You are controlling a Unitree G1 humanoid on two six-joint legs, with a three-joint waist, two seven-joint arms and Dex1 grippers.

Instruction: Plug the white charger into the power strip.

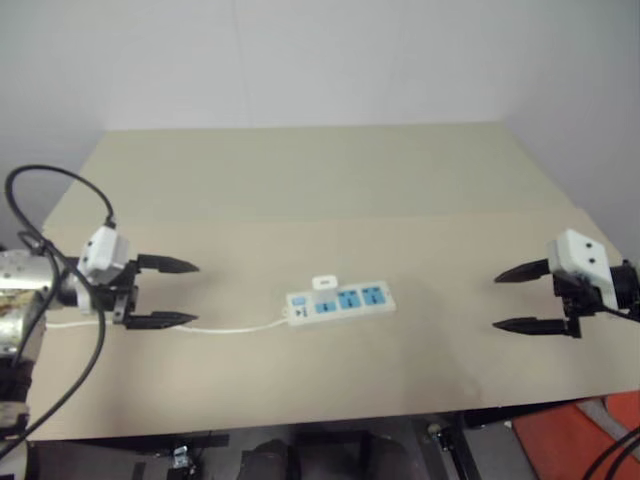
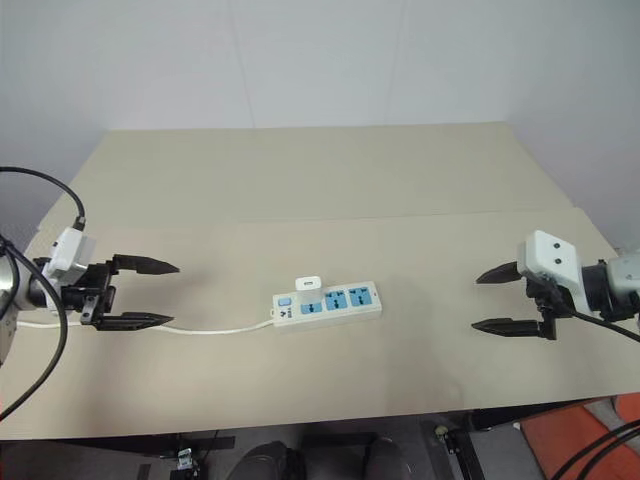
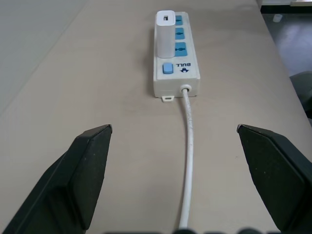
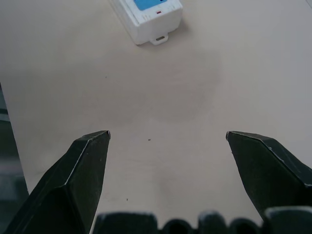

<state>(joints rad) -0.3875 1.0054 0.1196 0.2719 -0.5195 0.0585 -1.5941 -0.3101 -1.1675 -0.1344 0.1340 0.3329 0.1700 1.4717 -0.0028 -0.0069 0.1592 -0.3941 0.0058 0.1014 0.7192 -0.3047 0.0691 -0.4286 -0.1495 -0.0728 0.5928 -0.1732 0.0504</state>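
Note:
The power strip (image 1: 352,300) lies flat near the table's middle, blue sockets up, with its thin white cord (image 1: 230,327) running left. The white charger (image 1: 323,283) stands upright on the strip's far edge by the socket nearest the switch (image 3: 167,68); its prongs are hidden. My left gripper (image 1: 196,293) hovers open and empty at the left, over the cord and pointing at the strip. My right gripper (image 1: 495,302) hangs open and empty at the right, pointing back at the strip's other end (image 4: 148,14).
The beige table (image 1: 300,190) reaches to a white wall behind. Its front edge runs well below both grippers. A black cable (image 1: 60,175) loops over my left arm. Something orange-red (image 1: 590,440) sits on the floor at the lower right.

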